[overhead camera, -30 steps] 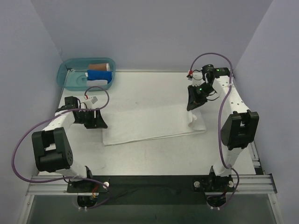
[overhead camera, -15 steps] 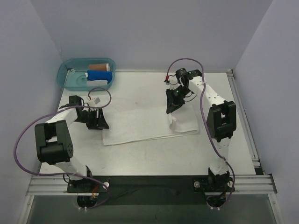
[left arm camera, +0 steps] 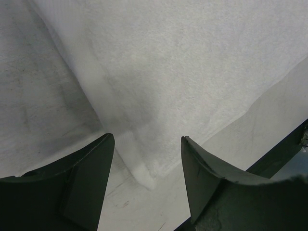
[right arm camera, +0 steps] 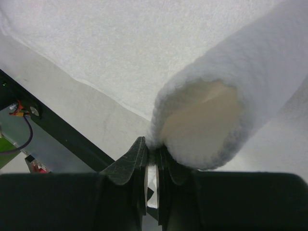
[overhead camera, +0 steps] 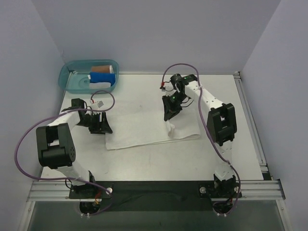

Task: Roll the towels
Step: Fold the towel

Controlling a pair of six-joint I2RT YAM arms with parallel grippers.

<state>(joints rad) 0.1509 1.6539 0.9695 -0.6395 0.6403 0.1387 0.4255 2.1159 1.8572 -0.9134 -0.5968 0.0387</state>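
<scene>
I see the towel [overhead camera: 139,126] lying across the middle of the table [overhead camera: 144,161], spread flat over most of its length, with its long sides running left to right. My right gripper [overhead camera: 169,114] sits over the towel's right half, nearer the far edge than the near one. In the right wrist view the right gripper [right arm camera: 153,161] is pinched tight on a thin bit of the towel [right arm camera: 207,110], and the cloth curls over just past the fingertips into a fat open loop, so that end is lifted and folded back on itself. From above, the doubled part lies to the right of the gripper, toward the right edge. My left gripper [overhead camera: 99,125] is at the towel's left end, close to the left edge of the table. In the left wrist view its fingers [left arm camera: 89,185] stand wide apart, with a corner of the towel [left arm camera: 192,72] showing in the gap between them; I cannot tell whether the tips touch the cloth. A bin [overhead camera: 67,83] sits in the far left corner, well apart from the towel.
</scene>
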